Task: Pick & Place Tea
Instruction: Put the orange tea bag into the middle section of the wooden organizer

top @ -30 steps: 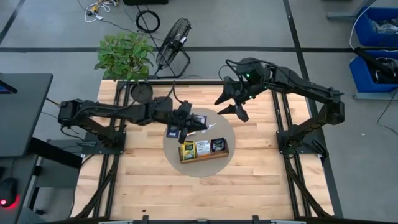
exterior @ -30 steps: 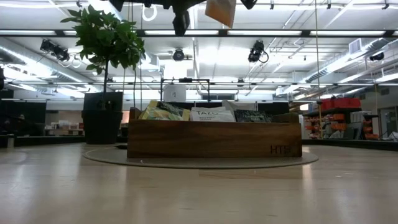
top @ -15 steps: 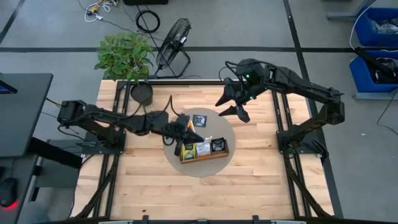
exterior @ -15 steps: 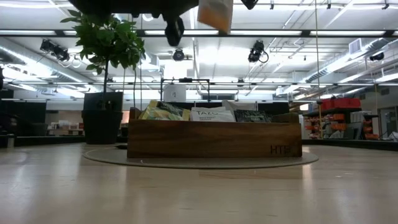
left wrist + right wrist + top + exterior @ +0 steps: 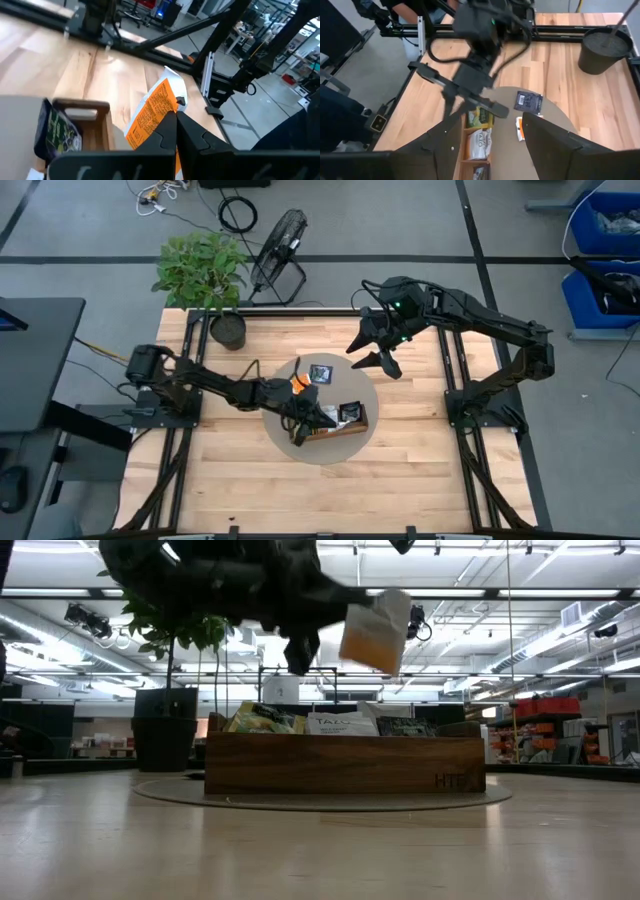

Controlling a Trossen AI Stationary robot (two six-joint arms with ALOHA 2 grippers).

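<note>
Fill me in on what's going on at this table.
The left gripper is shut on an orange tea packet and holds it in the air above the wooden tray, which stands on a round mat and already has packets in its compartments. A dark blue packet lies on the mat beside the tray. The right gripper waits open, raised over the table's far side.

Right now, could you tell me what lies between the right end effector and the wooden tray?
In the high view, one dark tea packet lies on the round mat between the right end effector and the wooden tray.
</note>
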